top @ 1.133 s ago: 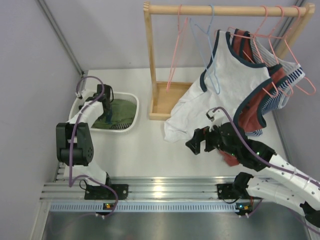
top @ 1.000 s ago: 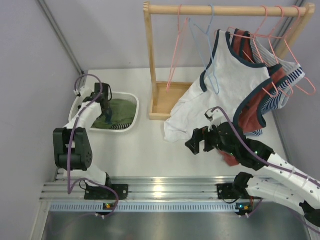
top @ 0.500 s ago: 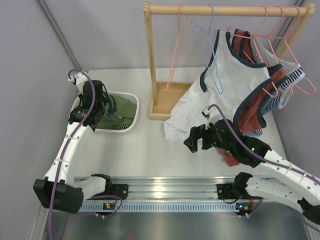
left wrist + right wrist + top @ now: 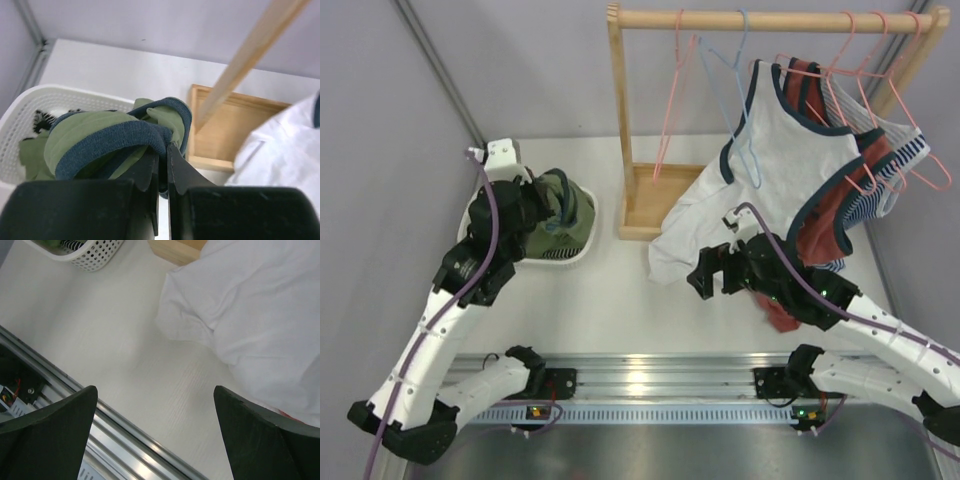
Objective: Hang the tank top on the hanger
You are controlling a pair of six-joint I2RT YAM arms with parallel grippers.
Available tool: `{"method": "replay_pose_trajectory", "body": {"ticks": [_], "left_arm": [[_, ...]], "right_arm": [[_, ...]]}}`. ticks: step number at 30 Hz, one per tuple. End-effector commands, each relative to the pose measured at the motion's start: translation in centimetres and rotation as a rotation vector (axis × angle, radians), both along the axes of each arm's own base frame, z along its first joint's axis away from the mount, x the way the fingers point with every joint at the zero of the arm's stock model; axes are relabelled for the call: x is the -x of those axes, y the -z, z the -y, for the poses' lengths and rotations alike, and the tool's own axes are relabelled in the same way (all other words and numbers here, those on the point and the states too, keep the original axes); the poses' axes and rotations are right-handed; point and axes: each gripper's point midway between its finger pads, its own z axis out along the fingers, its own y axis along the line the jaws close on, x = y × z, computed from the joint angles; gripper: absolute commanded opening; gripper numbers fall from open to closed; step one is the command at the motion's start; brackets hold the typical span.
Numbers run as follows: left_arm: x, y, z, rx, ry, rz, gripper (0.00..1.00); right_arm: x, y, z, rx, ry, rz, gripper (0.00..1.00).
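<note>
We pinch the tank top (image 4: 100, 140) by its trim in our left gripper (image 4: 162, 154), lifting it off the basket (image 4: 17, 114) below; right gripper (image 4: 155, 396) hangs wide, empty.

We found no readable text, label, brand, number or sign on anything in these views.

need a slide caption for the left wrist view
Left end effector shut on the navy-trimmed olive-green tank top, held over the white perforated plastic basket.
</note>
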Motion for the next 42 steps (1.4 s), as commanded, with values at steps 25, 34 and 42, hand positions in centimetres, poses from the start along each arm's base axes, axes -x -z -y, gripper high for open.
{"method": "replay_pose_trajectory", "body": {"ticks": [25,34,42], "left_arm": [[5.9,-25.1,3.8,0.148,0.343,0.547,0.00],[7.9,-32.9,4.1,0.155,0.405,0.762,0.00],[8.1,-32.5,6.2,0.159,0.512,0.743,0.00]], "right_arm": [[-2.0,-4.4,-0.5,-0.038,0.065,0.090,1.00],[-2.0,-4.4,-0.2,-0.031,0.069,0.095,1.00],[-1.9,-4.2,0.0,-0.031,0.074,0.094,1.00]]}}
